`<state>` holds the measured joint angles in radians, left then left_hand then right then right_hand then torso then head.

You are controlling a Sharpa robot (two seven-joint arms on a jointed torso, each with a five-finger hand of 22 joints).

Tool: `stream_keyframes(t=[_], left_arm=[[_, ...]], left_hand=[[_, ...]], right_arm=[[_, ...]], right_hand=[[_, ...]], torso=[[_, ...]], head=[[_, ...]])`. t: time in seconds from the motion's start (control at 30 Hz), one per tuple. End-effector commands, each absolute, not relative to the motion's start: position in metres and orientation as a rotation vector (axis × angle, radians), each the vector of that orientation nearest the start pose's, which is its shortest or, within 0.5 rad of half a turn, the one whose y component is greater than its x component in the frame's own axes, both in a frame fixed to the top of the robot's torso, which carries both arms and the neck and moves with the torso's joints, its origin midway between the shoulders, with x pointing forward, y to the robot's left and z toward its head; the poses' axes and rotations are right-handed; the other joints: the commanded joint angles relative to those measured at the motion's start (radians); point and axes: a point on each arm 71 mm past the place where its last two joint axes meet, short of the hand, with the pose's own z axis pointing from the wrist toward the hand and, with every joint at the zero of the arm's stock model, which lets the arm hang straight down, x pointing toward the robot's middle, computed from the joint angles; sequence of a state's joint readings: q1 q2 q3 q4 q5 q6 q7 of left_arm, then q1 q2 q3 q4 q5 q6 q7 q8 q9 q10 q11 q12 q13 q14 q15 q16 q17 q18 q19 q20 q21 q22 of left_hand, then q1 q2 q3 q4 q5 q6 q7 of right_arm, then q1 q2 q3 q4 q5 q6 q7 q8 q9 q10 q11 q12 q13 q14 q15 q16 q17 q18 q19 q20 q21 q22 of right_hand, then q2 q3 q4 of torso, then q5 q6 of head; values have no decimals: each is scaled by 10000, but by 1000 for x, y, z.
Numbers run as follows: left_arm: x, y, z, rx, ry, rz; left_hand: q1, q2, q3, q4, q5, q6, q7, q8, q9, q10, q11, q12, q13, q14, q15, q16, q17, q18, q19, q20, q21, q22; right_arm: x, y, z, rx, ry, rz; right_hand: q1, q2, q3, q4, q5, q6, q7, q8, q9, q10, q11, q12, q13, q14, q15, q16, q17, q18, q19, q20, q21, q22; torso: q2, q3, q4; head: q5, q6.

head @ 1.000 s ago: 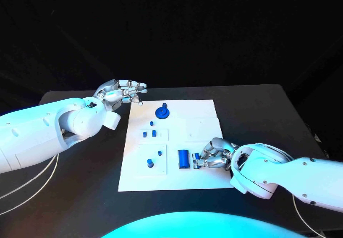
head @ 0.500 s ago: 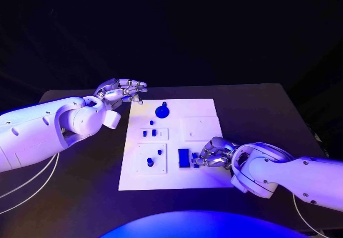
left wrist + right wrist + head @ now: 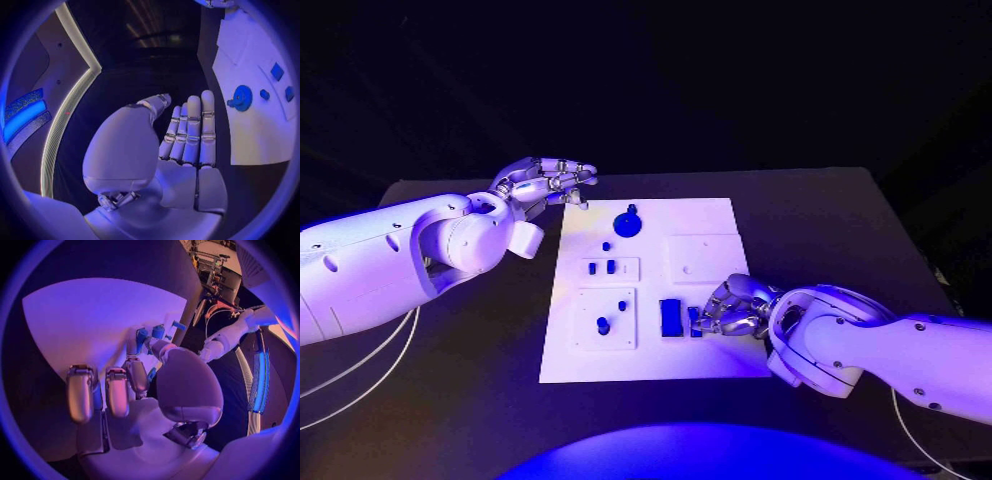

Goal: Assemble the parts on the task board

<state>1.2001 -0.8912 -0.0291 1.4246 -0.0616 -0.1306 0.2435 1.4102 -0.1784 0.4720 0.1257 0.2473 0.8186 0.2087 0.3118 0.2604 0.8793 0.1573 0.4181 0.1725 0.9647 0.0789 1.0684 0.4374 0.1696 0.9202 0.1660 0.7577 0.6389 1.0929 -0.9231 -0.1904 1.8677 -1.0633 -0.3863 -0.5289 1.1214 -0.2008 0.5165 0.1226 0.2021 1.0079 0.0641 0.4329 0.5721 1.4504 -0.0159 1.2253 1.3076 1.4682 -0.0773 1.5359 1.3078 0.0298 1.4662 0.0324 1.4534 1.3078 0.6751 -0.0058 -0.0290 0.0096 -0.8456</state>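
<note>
Right robot hand [image 3: 728, 308] hovers over the board's [image 3: 711, 355] near right part, fingers curled down at a small blue part [image 3: 694, 321]; real grip or just contact, can't tell. Beside it lies a bigger blue block [image 3: 671, 317], long axis running near-to-far. Left robot hand [image 3: 548, 183] hovers off the board's far left corner, fingers bent but apart, holding nothing. Round blue knob part [image 3: 627, 223] sits at the far end; small pegs [image 3: 599, 268] and one more [image 3: 603, 326] stand in raised white plates on the left side. Bare tabletop [image 3: 834, 230] lies open on both sides of the board. No readable writing.
</note>
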Motion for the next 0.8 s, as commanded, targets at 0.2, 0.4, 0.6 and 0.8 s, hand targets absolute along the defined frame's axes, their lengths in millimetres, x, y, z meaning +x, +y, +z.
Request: stream_keyframes(t=[0.2,0.4,0.6,0.8], left_arm=[[503,252,-188,-11247,15886,-15044],[503,252,-188,-11253,15890,-15034],[503,252,-188,-11250,15893,-15036],[503,252,-188,-11248,15896,-15038]], left_hand=[[-1,127,-16,56,25,-71,131,59,9,-86,-7,42,-15,-67,15,16,-12,139,40,45,-65,-15],[-1,127,-16,56,25,-71,131,59,9,-86,-7,42,-15,-67,15,16,-12,139,40,45,-65,-15],[-1,127,-16,56,25,-71,131,59,9,-86,-7,42,-15,-67,15,16,-12,139,40,45,-65,-15],[-1,127,-16,56,25,-71,131,59,9,-86,-7,42,-15,-67,15,16,-12,139,40,45,-65,-15]], right_arm=[[366,-170,-272,3689,22098,6310],[371,-171,-275,3701,22084,6215],[375,-172,-278,3659,22060,6163],[378,-172,-279,3611,21985,6170]], right_hand=[[-118,11,-89,121,-288,80,-23,-91,-34,19,28,-7,809,871,18,30,1835,-72,701,4,-36,2328],[-148,14,-115,155,-391,98,-28,-93,-36,39,27,40,834,876,20,41,1862,-70,699,7,-42,2327],[222,-14,-85,-63,-1039,156,-71,-85,-28,54,-10,65,852,880,-8,50,1886,-65,692,-8,-65,2321],[317,-41,-133,-99,-1436,184,-63,-97,-37,67,-6,95,871,885,-8,60,1912,-70,698,-12,-45,2327]], torso=[[2,4,11],[4,-3,4],[7,7,9],[7,6,-2]], head=[[7,0],[2,-23],[24,-80],[28,-170]])
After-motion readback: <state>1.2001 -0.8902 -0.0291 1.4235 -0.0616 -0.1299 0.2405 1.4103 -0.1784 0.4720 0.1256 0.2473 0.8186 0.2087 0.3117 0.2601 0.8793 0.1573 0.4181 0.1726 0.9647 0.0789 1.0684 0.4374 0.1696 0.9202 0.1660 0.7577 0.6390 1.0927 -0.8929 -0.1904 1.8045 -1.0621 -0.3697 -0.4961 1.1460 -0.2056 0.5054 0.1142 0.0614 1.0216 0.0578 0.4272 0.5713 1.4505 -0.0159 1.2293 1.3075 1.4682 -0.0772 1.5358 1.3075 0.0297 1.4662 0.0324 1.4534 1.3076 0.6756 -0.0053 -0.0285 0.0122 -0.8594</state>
